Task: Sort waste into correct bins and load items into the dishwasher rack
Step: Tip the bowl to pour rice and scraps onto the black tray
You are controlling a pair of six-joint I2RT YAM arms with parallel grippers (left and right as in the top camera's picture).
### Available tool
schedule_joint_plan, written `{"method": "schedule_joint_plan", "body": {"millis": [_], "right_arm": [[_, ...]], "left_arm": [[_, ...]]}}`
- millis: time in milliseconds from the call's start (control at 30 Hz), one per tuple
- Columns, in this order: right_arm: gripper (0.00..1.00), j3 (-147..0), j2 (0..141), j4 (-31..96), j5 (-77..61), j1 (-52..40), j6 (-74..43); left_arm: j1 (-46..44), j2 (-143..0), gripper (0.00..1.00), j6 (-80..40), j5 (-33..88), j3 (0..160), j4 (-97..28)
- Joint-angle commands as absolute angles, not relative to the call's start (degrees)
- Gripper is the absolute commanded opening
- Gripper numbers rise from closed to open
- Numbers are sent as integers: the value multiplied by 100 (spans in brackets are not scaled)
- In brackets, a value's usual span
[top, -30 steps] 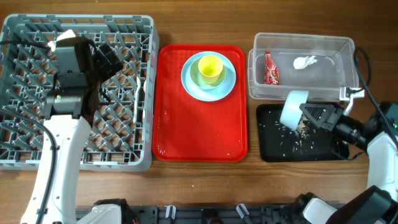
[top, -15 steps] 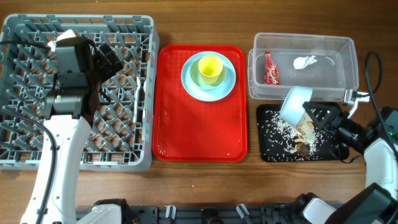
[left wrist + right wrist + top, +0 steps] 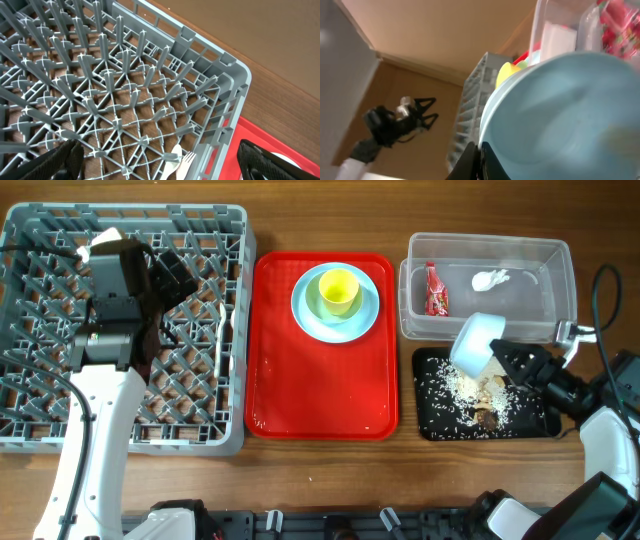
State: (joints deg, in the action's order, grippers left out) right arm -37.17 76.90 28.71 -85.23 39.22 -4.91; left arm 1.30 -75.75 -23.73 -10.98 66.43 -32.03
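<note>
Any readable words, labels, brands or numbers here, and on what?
No text can be read in any view.
Red snack wrapper in the clear tub: print, if any, too small to read.
Dishwasher rack, red tray, pale blue bowl: no markings visible.

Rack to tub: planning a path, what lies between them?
The red tray, bearing a plate with a yellow cup, seen in the overhead view.

Left tool [image 3: 160, 161] wide; right tool [image 3: 506, 364] seemingly clamped.
</note>
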Motion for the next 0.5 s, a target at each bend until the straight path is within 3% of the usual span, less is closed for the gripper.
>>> {"method": "schedule_joint_plan", "body": {"millis": [0,300,467], "right_arm": [[4,-3699,7627,3428,-8687,3942,145],[4,-3699,7627,3197,-9059,3944,-395],[4,-3701,7623,2915,-7778,3872,-596]], "left_arm": [[163,-7544,100,-2449,-1070,6731,-3194],[163,-7544,100,-2449,-1070,6731,-3192],[163,-7544,100,-2447,-1070,6731,-3194]]}}
